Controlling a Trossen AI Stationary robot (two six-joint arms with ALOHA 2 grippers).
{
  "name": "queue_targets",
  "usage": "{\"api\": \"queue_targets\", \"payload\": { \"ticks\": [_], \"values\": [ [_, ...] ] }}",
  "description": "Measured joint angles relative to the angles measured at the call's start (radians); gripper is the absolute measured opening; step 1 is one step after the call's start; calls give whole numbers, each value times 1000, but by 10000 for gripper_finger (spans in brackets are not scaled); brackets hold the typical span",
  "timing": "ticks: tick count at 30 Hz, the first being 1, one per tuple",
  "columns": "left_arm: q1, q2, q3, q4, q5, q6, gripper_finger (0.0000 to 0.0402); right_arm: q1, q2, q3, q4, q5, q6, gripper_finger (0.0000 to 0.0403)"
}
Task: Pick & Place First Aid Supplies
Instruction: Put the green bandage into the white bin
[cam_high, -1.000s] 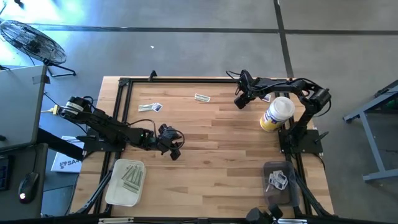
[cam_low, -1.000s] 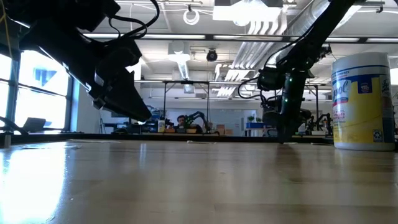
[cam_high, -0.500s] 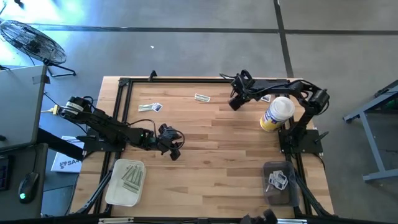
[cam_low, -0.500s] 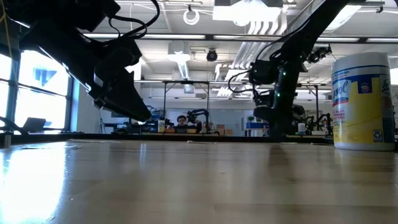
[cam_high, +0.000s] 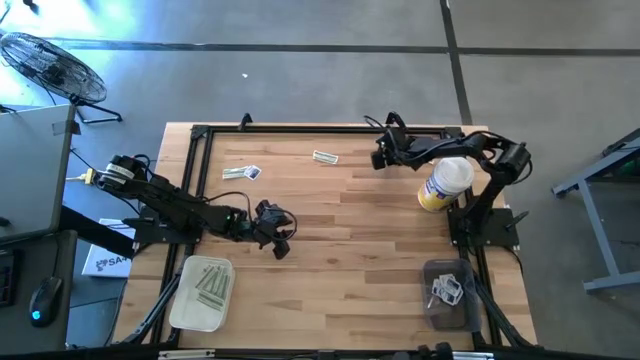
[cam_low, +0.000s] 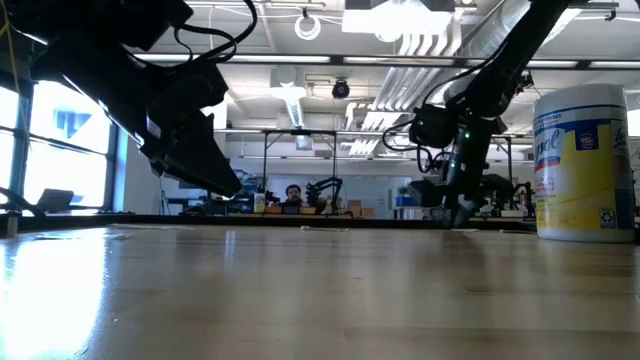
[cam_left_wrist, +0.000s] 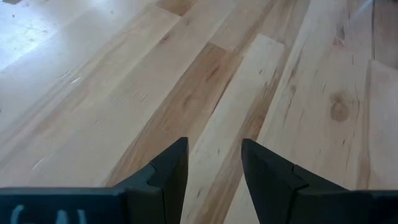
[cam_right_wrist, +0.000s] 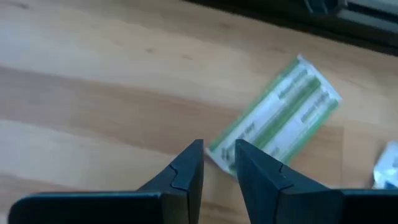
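Packets (cam_high: 241, 172) at table's (cam_high: 340, 260) far edge, bottle (cam_high: 444, 184) right.

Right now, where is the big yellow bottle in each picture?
High view: yellow bottle right of the middle, white cap showing.
Low view: far right, standing upright.
Left wrist view: not in it.
Right wrist view: not in it.
Landmark: the right gripper, just left of it in both.

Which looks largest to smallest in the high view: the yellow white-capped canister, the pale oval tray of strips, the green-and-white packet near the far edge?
1. pale oval tray
2. yellow white-capped canister; it stands taller, nearer the overhead camera, so this ranking is unsure
3. green-and-white packet, clearly smallest
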Motion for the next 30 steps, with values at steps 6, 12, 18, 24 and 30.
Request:
{"api": "queue_targets", "payload": {
  "ticks": [6, 12, 18, 24, 30],
  "values": [
    [0, 0, 0, 0, 3, 3, 147, -15, 0, -46, 117, -33, -35, 85],
    [0, 0, 0, 0, 3, 8, 147, -36, -3, -55, 105, -71, -29, 84],
    [0, 0, 0, 1, 3, 8, 147, -21, -3, -56, 99, -59, -26, 78],
    [-17, -16, -1, 25, -14, 18, 147, 7, -2, -56, 94, -56, -9, 52],
    [-85, -93, -1, 8, -101, 54, 147, 45, -2, -58, 95, -54, -18, 7]
  ]
}}
